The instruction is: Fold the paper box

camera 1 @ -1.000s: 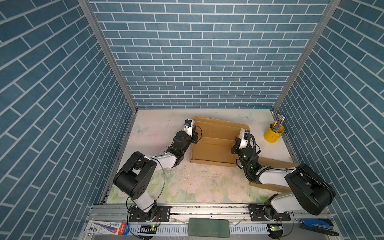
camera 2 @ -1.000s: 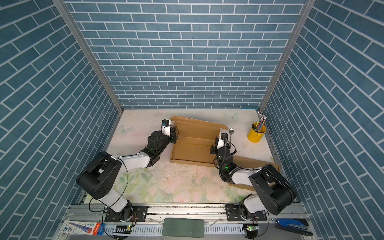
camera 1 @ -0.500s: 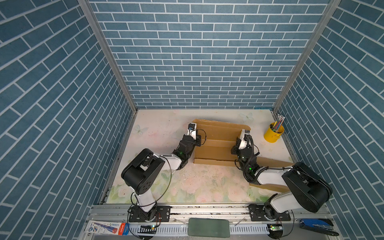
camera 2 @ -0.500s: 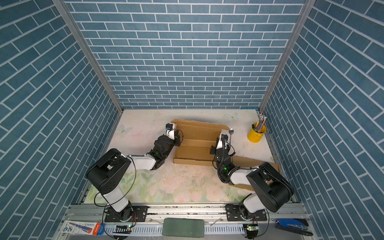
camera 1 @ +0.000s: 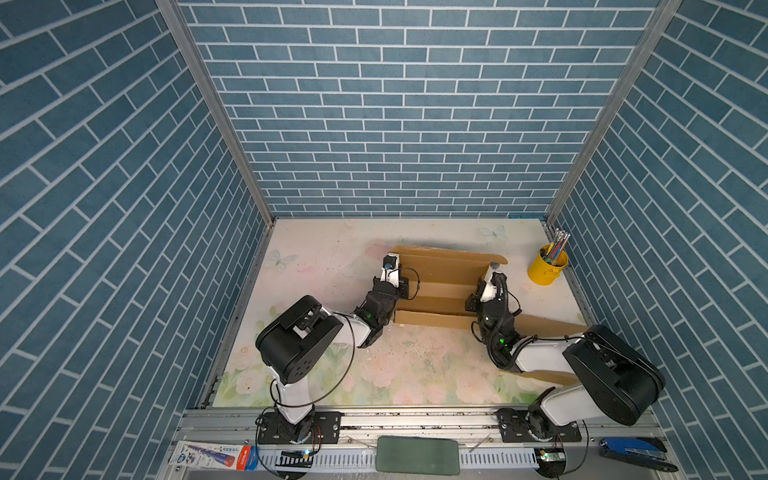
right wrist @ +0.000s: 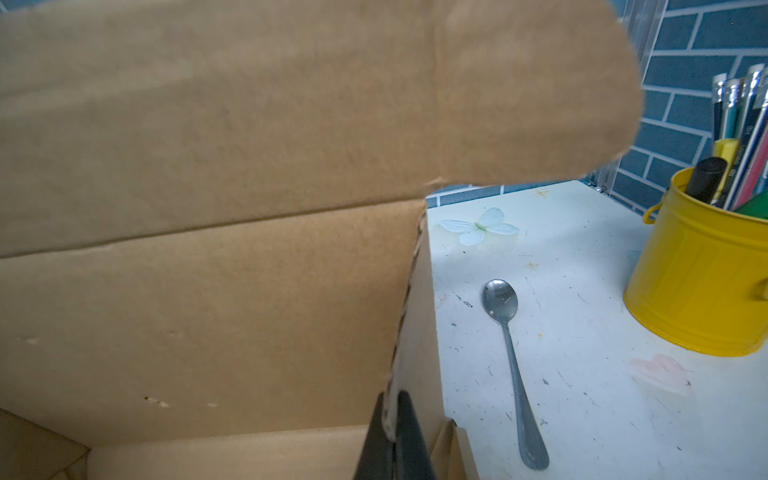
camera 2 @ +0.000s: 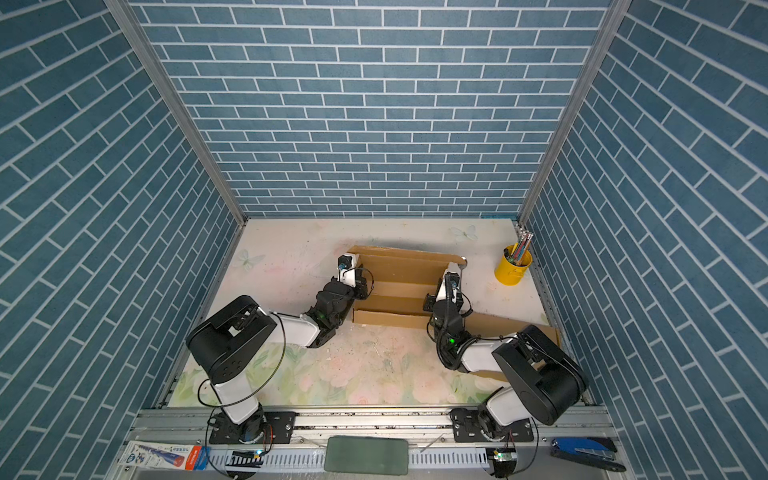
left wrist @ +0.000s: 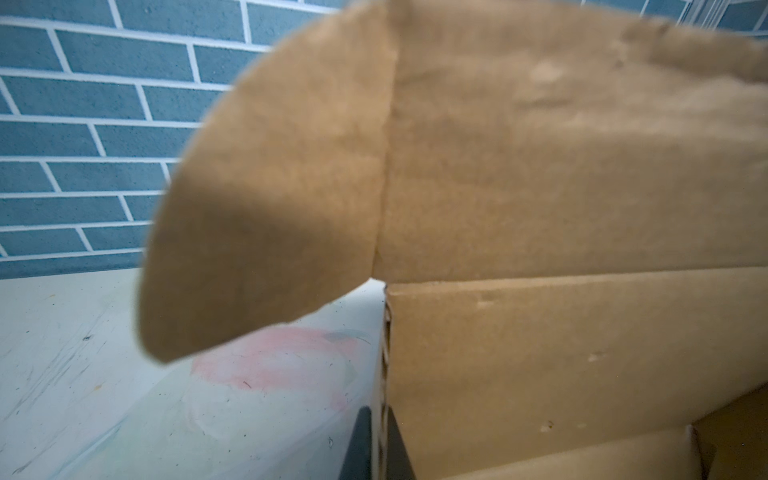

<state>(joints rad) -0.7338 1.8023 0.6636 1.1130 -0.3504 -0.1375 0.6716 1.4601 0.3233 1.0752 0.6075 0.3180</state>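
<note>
Left arm (camera 1: 353, 328) and right arm (camera 1: 536, 361) in white shells with bulky black joint housings, thin black cables (camera 1: 353, 357) looping alongside, small green lights (camera 1: 502, 340) on the forearms, black base plates (camera 1: 297, 428) seemingly screwed down, left gripper (left wrist: 380, 444) and right gripper (right wrist: 390, 440) dark-fingered.

There was one paper box (camera 1: 440, 270) and one flat cardboard sheet (camera 1: 544, 326). There were two robot arms, the left arm (camera 1: 299, 345) and the right arm (camera 1: 602, 374). There was one spoon (right wrist: 511, 361). There was one yellow cup (camera 1: 546, 270) with a bunch of pencils (camera 1: 557, 245), too packed to count. There was also one blue tool (camera 1: 631, 451), one small printed box (camera 1: 212, 455) and one dark pad (camera 1: 417, 455).
</note>
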